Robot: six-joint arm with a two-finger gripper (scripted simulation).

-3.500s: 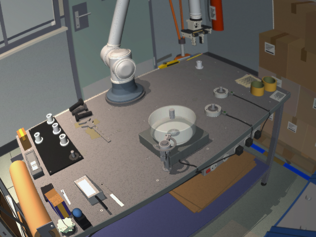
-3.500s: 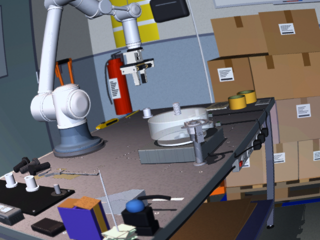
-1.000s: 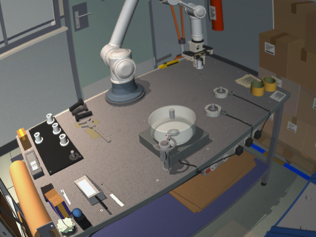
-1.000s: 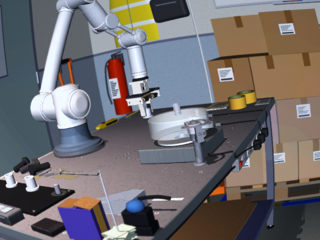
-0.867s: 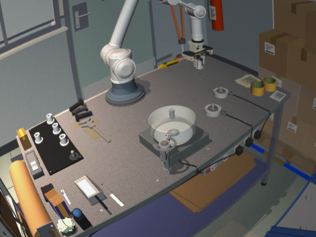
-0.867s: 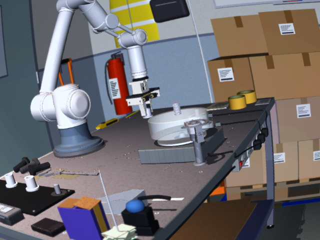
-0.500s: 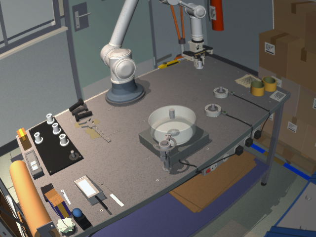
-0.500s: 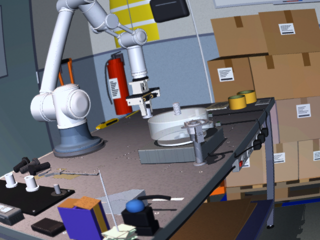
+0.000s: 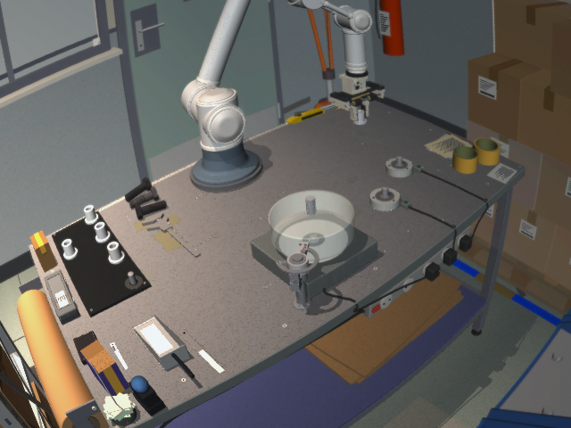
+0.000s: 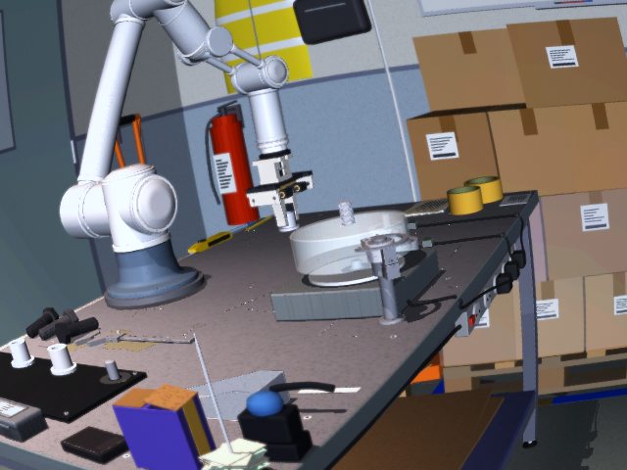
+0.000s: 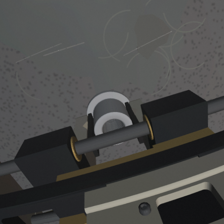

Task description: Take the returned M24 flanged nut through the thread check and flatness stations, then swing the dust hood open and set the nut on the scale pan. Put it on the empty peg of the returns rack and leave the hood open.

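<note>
The flanged nut [image 11: 109,117], a pale grey threaded sleeve with a white flange, stands on the bench near its far edge, and my gripper [image 9: 360,114] is closed around its body there [image 10: 287,218]. Two round check stations [image 9: 398,167] [image 9: 384,199] sit toward the right side of the bench, each wired to the front edge. The scale [image 9: 313,249] stands mid-bench under a clear round dust hood [image 9: 312,221] that covers the pan. The black returns rack [image 9: 99,258] lies at the left end; several pegs carry white nuts and one peg [image 9: 131,278] is bare.
A stack of cardboard boxes [image 9: 526,115] rises beyond the right end of the bench. Two tape rolls [image 9: 475,155] sit at the far right corner. Black bolts [image 9: 145,199] and a caliper [image 9: 177,237] lie between the robot base [image 9: 226,166] and the rack.
</note>
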